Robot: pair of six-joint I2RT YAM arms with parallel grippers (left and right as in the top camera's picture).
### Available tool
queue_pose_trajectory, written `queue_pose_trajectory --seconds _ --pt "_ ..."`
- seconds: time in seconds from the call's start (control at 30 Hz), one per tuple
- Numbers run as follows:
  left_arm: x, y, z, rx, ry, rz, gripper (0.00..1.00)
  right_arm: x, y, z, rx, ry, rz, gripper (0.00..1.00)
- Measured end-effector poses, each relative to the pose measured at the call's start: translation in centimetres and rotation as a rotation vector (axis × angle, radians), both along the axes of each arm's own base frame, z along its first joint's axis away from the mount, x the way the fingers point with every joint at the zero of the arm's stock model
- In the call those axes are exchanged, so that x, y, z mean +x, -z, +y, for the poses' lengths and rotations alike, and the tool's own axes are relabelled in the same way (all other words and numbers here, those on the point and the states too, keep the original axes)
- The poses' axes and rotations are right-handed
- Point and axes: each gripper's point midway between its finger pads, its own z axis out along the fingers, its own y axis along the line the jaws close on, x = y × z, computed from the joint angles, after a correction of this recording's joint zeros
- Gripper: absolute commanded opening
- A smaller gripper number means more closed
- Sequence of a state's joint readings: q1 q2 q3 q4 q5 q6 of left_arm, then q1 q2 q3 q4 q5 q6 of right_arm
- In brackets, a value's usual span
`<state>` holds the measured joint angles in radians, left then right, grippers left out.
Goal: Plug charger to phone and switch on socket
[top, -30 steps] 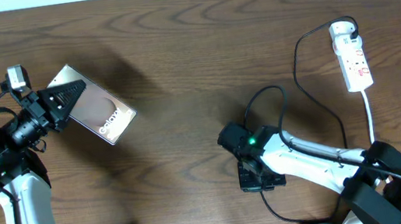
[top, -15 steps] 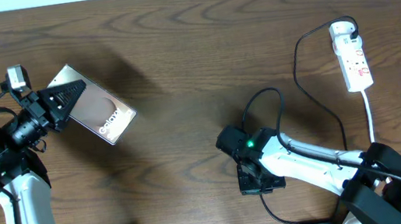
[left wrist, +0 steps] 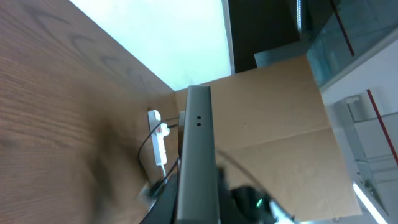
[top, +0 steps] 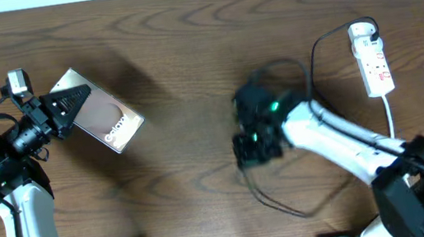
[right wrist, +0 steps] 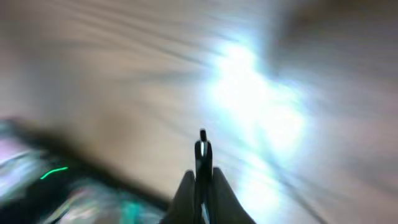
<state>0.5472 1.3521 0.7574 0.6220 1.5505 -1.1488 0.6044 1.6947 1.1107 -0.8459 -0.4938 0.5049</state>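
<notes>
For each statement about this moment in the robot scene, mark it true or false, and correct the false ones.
1. The left gripper holds the phone by one end. True.
2. The right gripper is shut on the plug tip of the charger. True.
3. The charger is already plugged into the phone. False: its tip is in the right gripper, well apart from the phone.
4. The socket lies right beside the phone. False: it lies at the far right of the table, and the phone is at the far left.
</notes>
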Motion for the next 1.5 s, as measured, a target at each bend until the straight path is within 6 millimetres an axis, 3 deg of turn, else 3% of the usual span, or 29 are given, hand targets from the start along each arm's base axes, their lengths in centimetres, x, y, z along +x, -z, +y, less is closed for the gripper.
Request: queue_pose_trajectory --seconds 0.1,0.2,0.33,0.47,0.7,1.07,1.33,1.5 --pt "0.0 0.0 0.0 0.0 0.0 0.0 0.07 1.5 -6.9 3.7 0.408 -0.197 -0.072 0.01" --pt "0.0 0.0 0.0 0.0 0.0 -0.001 0.07 0.7 -11.8 5.0 0.734 -0.385 -0.16 0.01" --pt "0.0 0.0 0.0 0.0 0.0 -0.001 0.08 -0.6 -13.9 5.4 0.912 -0.538 -0.272 0.01" --pt "0.0 0.0 -0.7 0.006 0.021 -0.008 0.07 -1.9 -14.9 5.8 1.024 -0.673 -0.396 0.01" --pt "-0.4 -0.1 -5.3 0.047 0.161 -0.078 0.07 -5.2 -14.9 7.7 1.099 -0.876 -0.497 0.01" --pt "-0.8 -0.6 -7.5 0.082 0.228 -0.157 0.07 -5.1 -14.6 7.8 1.09 -0.899 -0.527 0.01" --pt "-1.5 -1.2 -10.0 0.107 0.302 -0.232 0.07 -3.5 -14.4 8.6 1.037 -0.848 -0.525 0.01" --pt "-1.6 -1.2 -10.4 0.106 0.315 -0.234 0.07 -3.1 -14.3 8.4 1.02 -0.813 -0.501 0.01"
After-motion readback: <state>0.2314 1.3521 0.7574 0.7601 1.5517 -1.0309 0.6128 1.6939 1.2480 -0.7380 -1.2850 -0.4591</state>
